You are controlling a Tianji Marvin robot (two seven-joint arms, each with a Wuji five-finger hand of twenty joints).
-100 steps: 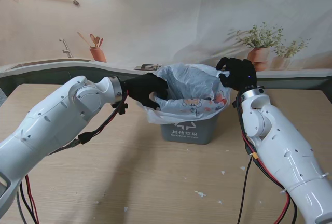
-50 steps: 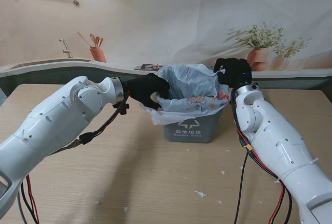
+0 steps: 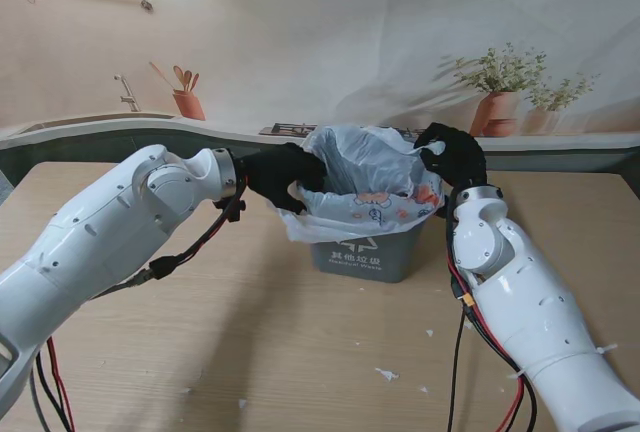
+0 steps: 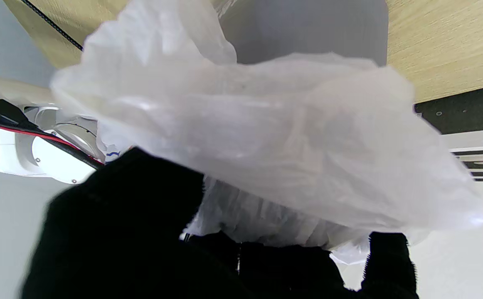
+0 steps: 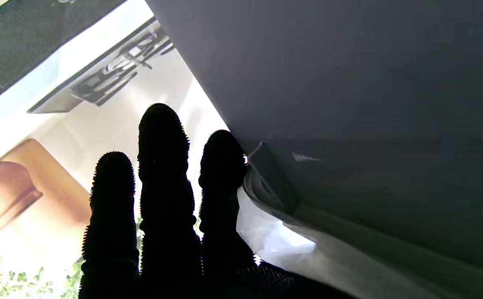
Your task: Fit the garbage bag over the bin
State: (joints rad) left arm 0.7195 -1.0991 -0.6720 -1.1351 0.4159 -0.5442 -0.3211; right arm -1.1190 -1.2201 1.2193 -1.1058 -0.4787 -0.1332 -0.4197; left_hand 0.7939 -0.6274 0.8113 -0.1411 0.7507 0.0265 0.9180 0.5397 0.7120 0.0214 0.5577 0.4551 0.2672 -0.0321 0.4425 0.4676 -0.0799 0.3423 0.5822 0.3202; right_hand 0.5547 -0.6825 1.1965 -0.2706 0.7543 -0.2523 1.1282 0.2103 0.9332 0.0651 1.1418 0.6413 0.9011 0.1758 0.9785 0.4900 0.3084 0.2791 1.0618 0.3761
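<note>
A grey bin [image 3: 362, 255] stands mid-table with a white translucent garbage bag [image 3: 368, 174], printed with cartoons, bunched in its mouth and draped over its near rim. My black-gloved left hand [image 3: 283, 174] is shut on the bag's left edge, just outside the bin's left rim. The left wrist view shows the bag [image 4: 266, 145] spread over the hand [image 4: 141, 249]. My right hand [image 3: 455, 155] holds the bag's right edge at the bin's far right corner. In the right wrist view its fingers [image 5: 162, 187] lie straight along the bin's outer wall [image 5: 349, 104], with the bag [image 5: 283, 245] at their base.
Small white scraps [image 3: 386, 374] lie on the wooden table nearer to me. Potted plants [image 3: 505, 87] and a utensil pot [image 3: 188, 102] show on the backdrop behind the table. Cables hang from both forearms.
My right forearm has swung inward toward the bin, and the right hand has shifted slightly with the bag's right edge. The left hand has barely moved.
</note>
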